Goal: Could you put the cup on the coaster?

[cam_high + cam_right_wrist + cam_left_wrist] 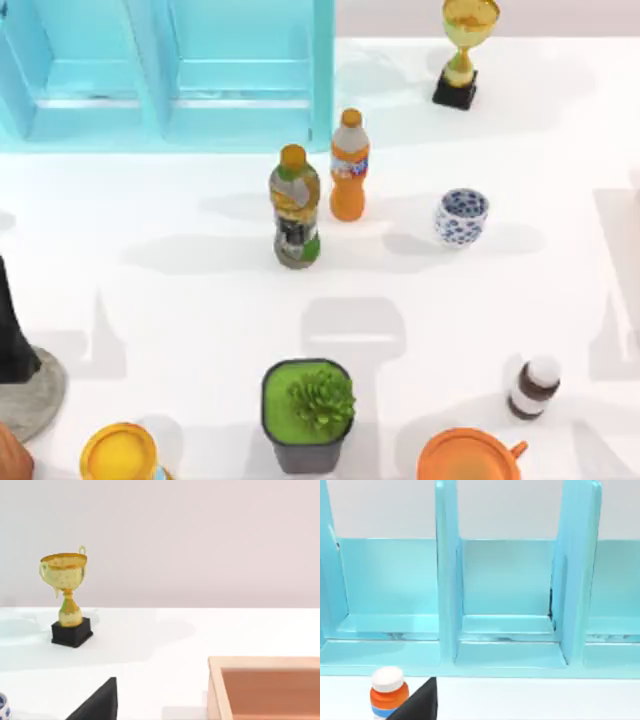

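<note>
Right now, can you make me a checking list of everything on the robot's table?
Surface: white table, shadows on it.
Job's things: cup upright, right of middle, standing alone; grey coaster at the left edge, partly under a dark shape.
Clutter: two bottles, trophy, potted plant, small brown bottle, orange mug, yellow lid.
Grippers: a dark part shows in the left wrist view, another in the right wrist view; fingers cannot be judged.
Cables: nothing seen.
Surroundings: turquoise shelf at the back left; wooden box.
</note>
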`<control>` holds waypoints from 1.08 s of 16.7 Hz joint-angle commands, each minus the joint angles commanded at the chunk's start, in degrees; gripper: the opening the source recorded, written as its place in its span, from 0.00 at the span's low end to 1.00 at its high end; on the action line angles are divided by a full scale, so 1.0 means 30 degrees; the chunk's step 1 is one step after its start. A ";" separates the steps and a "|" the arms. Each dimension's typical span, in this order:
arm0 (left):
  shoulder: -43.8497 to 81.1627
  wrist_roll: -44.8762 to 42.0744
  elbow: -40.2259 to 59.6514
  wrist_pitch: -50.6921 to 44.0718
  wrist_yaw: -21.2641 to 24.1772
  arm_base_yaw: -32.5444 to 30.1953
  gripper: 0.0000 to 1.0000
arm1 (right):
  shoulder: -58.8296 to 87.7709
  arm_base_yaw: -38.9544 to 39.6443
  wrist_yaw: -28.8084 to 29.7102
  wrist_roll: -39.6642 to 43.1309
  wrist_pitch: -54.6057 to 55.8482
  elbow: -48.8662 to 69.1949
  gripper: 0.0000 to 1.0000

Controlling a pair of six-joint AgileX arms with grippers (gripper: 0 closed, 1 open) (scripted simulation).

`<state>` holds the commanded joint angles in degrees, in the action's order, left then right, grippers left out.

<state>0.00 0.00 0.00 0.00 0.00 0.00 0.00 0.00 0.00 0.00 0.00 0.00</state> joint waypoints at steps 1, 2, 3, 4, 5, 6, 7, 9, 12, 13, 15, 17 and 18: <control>0.0000 0.0000 0.0000 0.0000 0.0000 0.0000 1.00 | 0.0000 0.0000 0.0000 0.0000 0.0000 0.0000 1.00; 0.0000 0.0000 0.0000 0.0000 0.0000 0.0000 1.00 | 0.0000 0.0000 0.0000 0.0000 0.0000 0.0000 1.00; 0.0109 -0.0126 0.0168 -0.0137 0.0050 -0.0116 1.00 | 0.0000 0.0000 0.0000 0.0000 0.0000 0.0000 1.00; 0.0357 -0.0376 0.0517 -0.0422 0.0149 -0.0348 1.00 | 0.0000 0.0000 0.0000 0.0000 0.0000 0.0000 1.00; 0.0761 -0.0743 0.1044 -0.0856 0.0294 -0.0689 1.00 | 0.0000 0.0000 0.0000 0.0000 0.0000 0.0000 1.00; 0.1334 -0.1218 0.1741 -0.1428 0.0483 -0.1129 1.00 | 0.0000 0.0000 0.0000 0.0000 0.0000 0.0000 1.00; 0.2082 -0.1791 0.2602 -0.2120 0.0713 -0.1657 1.00 | 0.0000 0.0000 0.0000 0.0000 0.0000 0.0000 1.00; 0.4152 -0.3184 0.4827 -0.3794 0.1274 -0.2930 1.00 | 0.0000 0.0000 0.0000 0.0000 0.0000 0.0000 1.00; 0.8606 -0.5651 0.9326 -0.6756 0.2280 -0.5129 1.00 | 0.0000 0.0000 0.0000 0.0000 0.0000 0.0000 1.00; 1.0412 -0.6512 1.1077 -0.7799 0.2637 -0.5881 1.00 | 0.0000 0.0000 0.0000 0.0000 0.0000 0.0000 1.00; 1.4411 -0.8225 1.4879 -0.9893 0.3352 -0.7341 1.00 | 0.0000 0.0000 0.0000 0.0000 0.0000 0.0000 1.00; 1.8750 -0.9864 1.8944 -1.1961 0.4048 -0.8678 1.00 | 0.0000 0.0000 0.0000 0.0000 0.0000 0.0000 1.00; 2.0972 -1.0650 2.1023 -1.2970 0.4389 -0.9294 1.00 | 0.0000 0.0000 0.0000 0.0000 0.0000 0.0000 1.00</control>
<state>62.92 -31.95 63.07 -38.91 13.17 -27.88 0.00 0.00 0.00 0.00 0.00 0.00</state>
